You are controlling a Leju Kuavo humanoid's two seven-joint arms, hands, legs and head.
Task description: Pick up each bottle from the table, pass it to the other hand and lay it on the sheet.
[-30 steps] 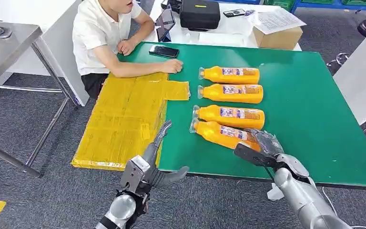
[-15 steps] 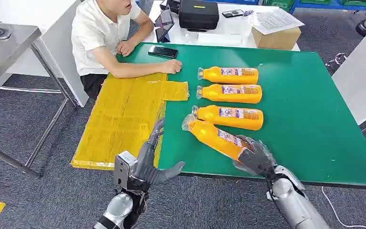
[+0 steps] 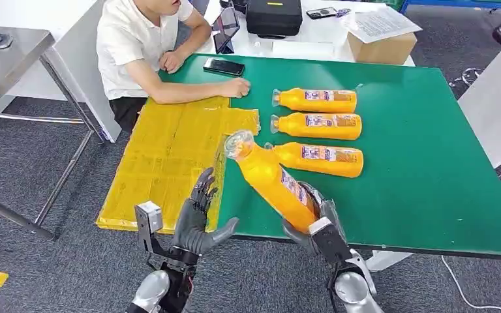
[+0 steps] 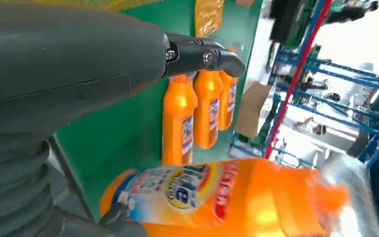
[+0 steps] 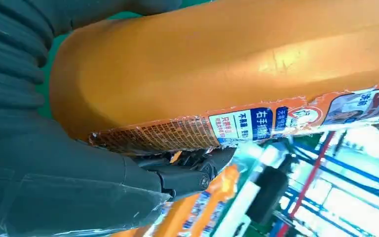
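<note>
My right hand grips the base of an orange bottle and holds it lifted and tilted, cap end toward the yellow sheet. The same bottle fills the right wrist view, and in the left wrist view the bottle is close by. My left hand is open at the table's near edge, fingers spread, a little left of the lifted bottle. Three more orange bottles lie in a row on the green table.
A person in a white shirt sits at the far left corner with a forearm on the table beside a phone. A black case and a cardboard box stand on the white table behind.
My right hand has lifted the nearest bottle off the table and swung it left toward my left hand. My left hand has drawn slightly nearer and stays open.
</note>
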